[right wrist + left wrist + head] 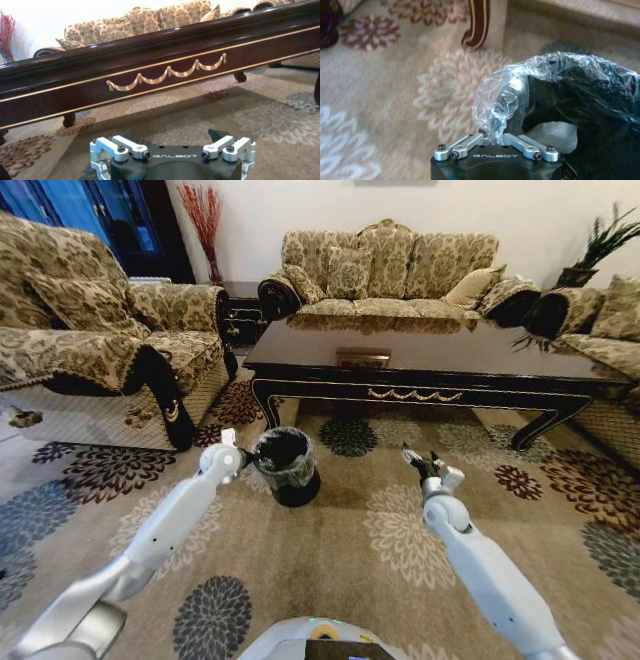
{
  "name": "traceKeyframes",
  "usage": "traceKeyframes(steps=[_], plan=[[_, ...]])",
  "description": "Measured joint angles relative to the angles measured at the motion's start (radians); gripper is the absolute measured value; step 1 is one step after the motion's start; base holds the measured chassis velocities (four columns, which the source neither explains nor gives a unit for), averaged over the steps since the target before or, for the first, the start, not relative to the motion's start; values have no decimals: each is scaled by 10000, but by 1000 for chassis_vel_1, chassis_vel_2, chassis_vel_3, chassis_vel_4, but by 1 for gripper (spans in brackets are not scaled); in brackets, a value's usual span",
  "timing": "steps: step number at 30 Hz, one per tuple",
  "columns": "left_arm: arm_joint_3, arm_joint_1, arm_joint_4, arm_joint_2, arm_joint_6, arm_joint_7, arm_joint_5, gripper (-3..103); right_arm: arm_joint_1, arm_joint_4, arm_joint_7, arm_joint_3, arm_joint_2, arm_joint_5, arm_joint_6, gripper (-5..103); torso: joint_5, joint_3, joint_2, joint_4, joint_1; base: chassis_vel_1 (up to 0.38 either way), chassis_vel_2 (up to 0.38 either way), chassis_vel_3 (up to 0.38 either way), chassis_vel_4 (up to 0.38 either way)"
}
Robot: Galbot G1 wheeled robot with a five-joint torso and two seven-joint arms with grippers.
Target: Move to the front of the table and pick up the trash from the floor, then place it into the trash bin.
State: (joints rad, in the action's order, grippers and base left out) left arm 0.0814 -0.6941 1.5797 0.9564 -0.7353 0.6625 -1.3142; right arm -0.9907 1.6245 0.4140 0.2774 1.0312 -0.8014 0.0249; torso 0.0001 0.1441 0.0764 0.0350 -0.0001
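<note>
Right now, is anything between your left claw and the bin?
Nothing visible stands between them. The left claw is right at the rim of the small round black bin with its crinkly plastic bag.

table (440, 365): across the middle of the room, its long front rail toward the robot; a sofa (385, 275) behind it, an armchair (95, 330) to its left, another sofa (600, 330) at its right end
trash bin (287, 467): held by its rim in the left gripper, in front of the table's left end, near the left front table leg (263, 408)
left gripper (228, 448): at the bin's left rim, gripping it and the bag's edge
right gripper (422, 461): above the carpet before the table's middle, well right of the bin
plant (600, 245): behind the right sofa
</note>
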Motion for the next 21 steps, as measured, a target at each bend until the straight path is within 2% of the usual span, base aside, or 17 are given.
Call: traceKeyframes(steps=[4,13,15,19,21], plan=[[-55,-621,37,210,-1,89,328,2,-149,42,41,43,128,15,-1,100,-2,0,0,0,0,0,0,0,0],[-141,-960,107,296,0,73,748,2,-129,-61,129,-26,263,-76,58,100,-2,0,0,-3,0,0,0,0,0],[-144,-983,207,251,0,76,794,-1,-120,-72,130,-60,274,-78,64,100,-2,1,0,-1,0,0,0,0,0],[-121,-1059,708,-54,3,192,803,12,-114,-71,165,-113,299,-40,68,100,-3,1,0,-6,0,0,0,0,0],[-102,-1214,1195,-443,3,815,745,23,-135,-17,282,-113,300,-17,88,100,-3,1,1,-7,0,0,0,0,0]])
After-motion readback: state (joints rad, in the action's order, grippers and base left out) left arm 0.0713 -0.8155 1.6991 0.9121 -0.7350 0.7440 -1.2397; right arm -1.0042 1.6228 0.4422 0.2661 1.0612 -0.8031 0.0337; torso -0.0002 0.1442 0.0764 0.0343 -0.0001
